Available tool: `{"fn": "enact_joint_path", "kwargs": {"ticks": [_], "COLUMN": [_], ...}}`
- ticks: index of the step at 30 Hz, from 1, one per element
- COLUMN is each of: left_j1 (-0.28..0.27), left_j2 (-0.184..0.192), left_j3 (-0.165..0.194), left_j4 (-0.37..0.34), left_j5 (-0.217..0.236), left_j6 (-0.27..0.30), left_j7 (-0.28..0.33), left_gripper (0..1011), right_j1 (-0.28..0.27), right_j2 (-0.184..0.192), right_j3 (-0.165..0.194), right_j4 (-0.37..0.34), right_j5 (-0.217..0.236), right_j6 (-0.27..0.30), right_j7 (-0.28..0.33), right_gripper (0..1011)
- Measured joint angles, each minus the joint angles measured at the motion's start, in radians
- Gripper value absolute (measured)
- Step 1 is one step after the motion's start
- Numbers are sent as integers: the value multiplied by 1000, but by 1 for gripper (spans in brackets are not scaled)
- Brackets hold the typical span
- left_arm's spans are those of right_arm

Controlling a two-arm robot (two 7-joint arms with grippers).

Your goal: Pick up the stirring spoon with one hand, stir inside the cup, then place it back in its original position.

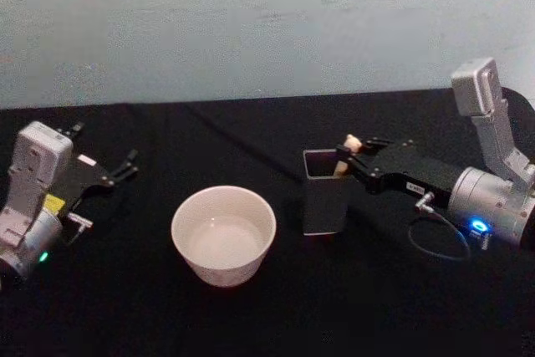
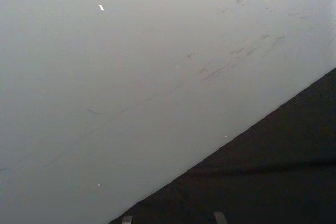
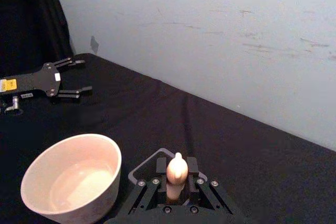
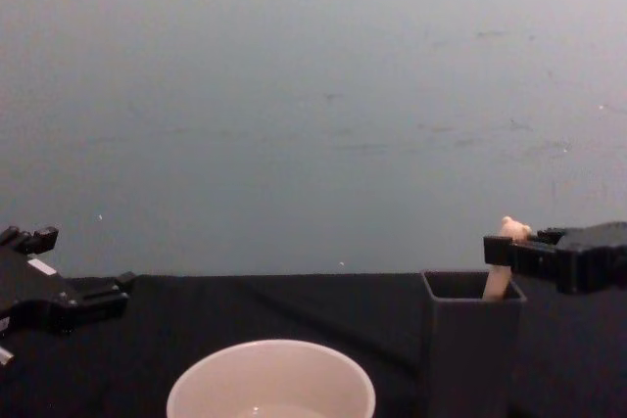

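My right gripper (image 1: 351, 155) reaches in over the dark square holder (image 1: 324, 194), which stands on the black counter (image 1: 251, 315) just to the right of the cup (image 1: 224, 234). The spoon (image 1: 348, 150) is upright in that holder, leaning at its right-hand side. Its cream knobby top pokes above the rim and sits between my fingertips (image 3: 162, 165). From my right wrist, the jaws stand narrowed to either side of the handle, touching it or very nearly. I judge them starting to open around it, though I cannot be sure how firm the pinch is. From the chest, the spoon's top (image 4: 508, 231) rises just above the black jaw tips, with the rest of the handle running down into the holder (image 4: 472, 345). The spoon's bowl is hidden inside.

My left gripper (image 1: 124, 165) lies idle well off to the left of the cup, its two prongs spread apart and empty.

As for progress, the cup is wide, white and seems to hold a little pale liquid. Nothing is in it, and the spoon is again seated in its holder. So the final release is under way. Lifting the spoon clear, carrying it to the cup, stirring and returning it to the holder are all done.
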Motion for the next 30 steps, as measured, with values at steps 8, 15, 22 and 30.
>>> {"fn": "enact_joint_path", "kwargs": {"ticks": [8,15,22,30], "left_j1": [0,0,0,0], "left_j2": [0,0,0,0], "left_j3": [0,0,0,0], "left_j4": [0,0,0,0], "left_j5": [0,0,0,0], "left_j6": [0,0,0,0], "left_j7": [0,0,0,0], "left_gripper": [1001,1001,1002,1001], "right_j1": [0,0,0,-4], "right_j2": [0,0,0,-2], "right_j3": [0,0,0,5], "right_j4": [0,0,0,0], "right_j5": [1,1,1,1], "right_j6": [0,0,0,-6], "right_j7": [0,0,0,-1], "right_gripper": [418,653,861,1002]}}
